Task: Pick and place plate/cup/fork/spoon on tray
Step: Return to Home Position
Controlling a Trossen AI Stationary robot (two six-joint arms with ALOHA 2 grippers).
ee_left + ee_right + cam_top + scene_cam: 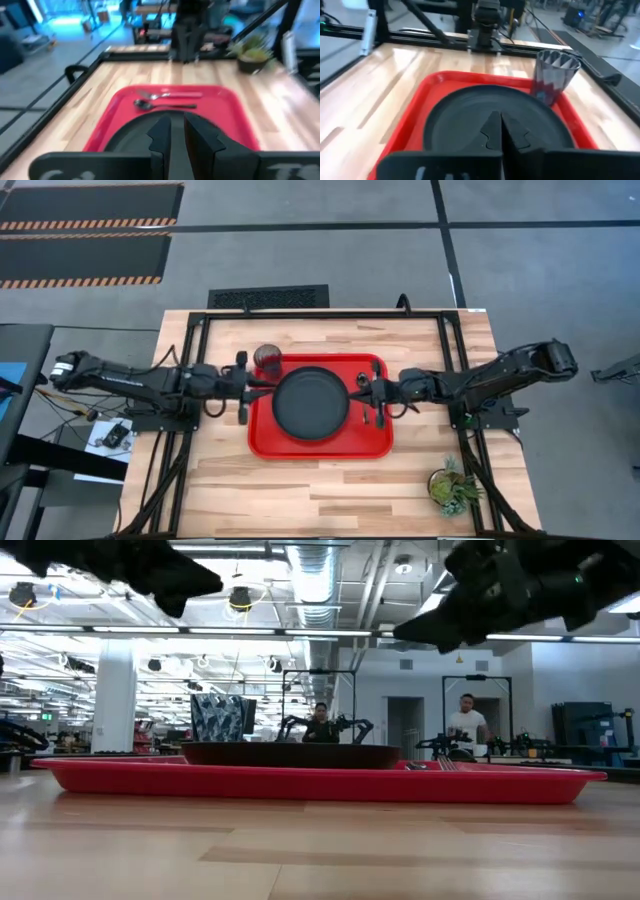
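Note:
The red tray (pixel 270 442) lies in the middle of the table with the dark plate (pixel 311 403) resting flat on it. The cup (pixel 267 360) stands upright at the tray's far left corner. On the tray's right part, beyond the plate in the left wrist view, lie the red-handled fork (pixel 172 94) and the dark spoon (pixel 160 105). My left gripper (pixel 262 385) hangs over the tray's left edge, its fingers (pixel 160 137) a narrow gap apart with nothing between them. My right gripper (pixel 362 392) hovers above the tray's right part, shut and empty (pixel 500 130).
A small potted plant (pixel 452 488) stands near the table's near right corner. A black frame (pixel 300 315) runs along the table's far and side edges. Bare wood shows in front of the tray (pixel 320 490). People stand in the room beyond the table (pixel 465 720).

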